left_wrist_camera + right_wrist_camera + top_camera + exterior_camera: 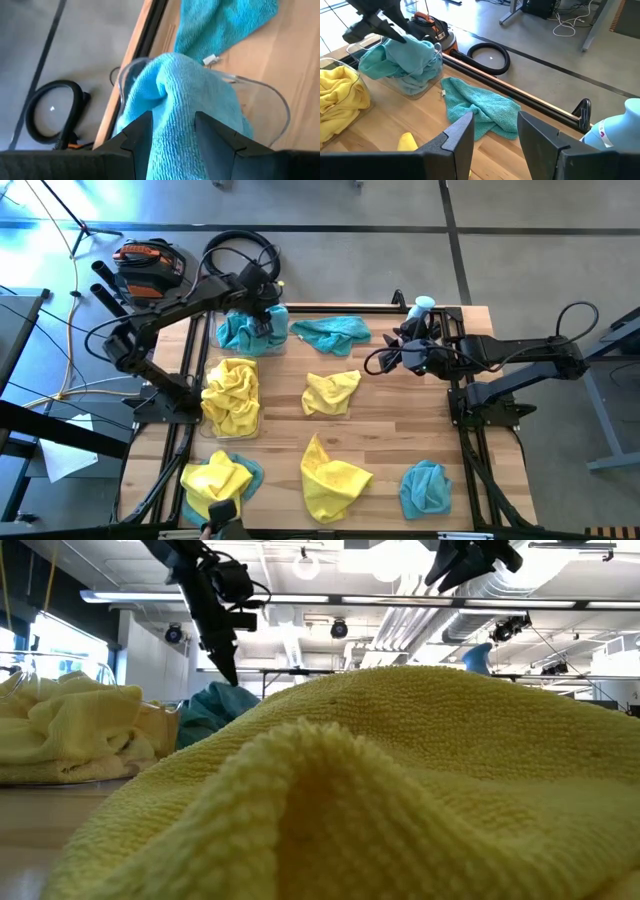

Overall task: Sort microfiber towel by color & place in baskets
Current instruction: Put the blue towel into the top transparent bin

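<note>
My left gripper (pixel 264 323) is part open at the top of a teal towel (pixel 185 100) heaped in the far-left clear basket (pixel 281 102). A second basket (pixel 232 430) nearer on the left holds yellow towels (pixel 232 392). Loose on the table lie teal towels (pixel 332 332) (pixel 425 488) and yellow towels (pixel 330 392) (pixel 332 475) (pixel 215 478). My right gripper (pixel 385 360) waits open above the table's far right, with the far teal towel (pixel 480 110) ahead of it.
A white-and-blue bottle (pixel 420 307) stands at the table's far right edge beside my right arm. A black hose ring (pixel 489 56) and an orange-and-black machine (pixel 148 265) lie on the floor beyond the far edge. One yellow towel (pixel 400 790) fills most of the low view.
</note>
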Motion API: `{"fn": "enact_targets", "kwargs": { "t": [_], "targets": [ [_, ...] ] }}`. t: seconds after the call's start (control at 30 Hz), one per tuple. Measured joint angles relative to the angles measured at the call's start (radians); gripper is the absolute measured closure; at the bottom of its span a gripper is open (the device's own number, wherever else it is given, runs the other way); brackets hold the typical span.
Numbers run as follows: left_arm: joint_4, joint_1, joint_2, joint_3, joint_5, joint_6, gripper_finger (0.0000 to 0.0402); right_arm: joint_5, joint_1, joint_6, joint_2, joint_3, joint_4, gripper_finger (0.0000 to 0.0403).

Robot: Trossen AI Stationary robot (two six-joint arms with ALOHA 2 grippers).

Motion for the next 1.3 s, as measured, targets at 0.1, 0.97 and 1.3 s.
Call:
{"fn": "enact_targets", "kwargs": {
  "t": [0.1, 0.97, 1.3],
  "targets": [
    [-0.034, 0.0, -0.006, 0.0, -0.017, -0.045, 0.0265, 0.0, 0.0, 0.0, 0.0, 0.0, -0.008, 0.0258],
    [-0.059, -0.005, 0.335, 0.003, 0.013, -0.206, 0.0307, -0.061, 0.0, 0.0, 0.0, 0.0, -0.039, 0.0258],
    [-0.114, -0.005, 0.177, 0.005, -0.055, -0.216, 0.0307, -0.06, 0.0, 0.0, 0.0, 0.0, -0.049, 0.0258]
  ]
}}
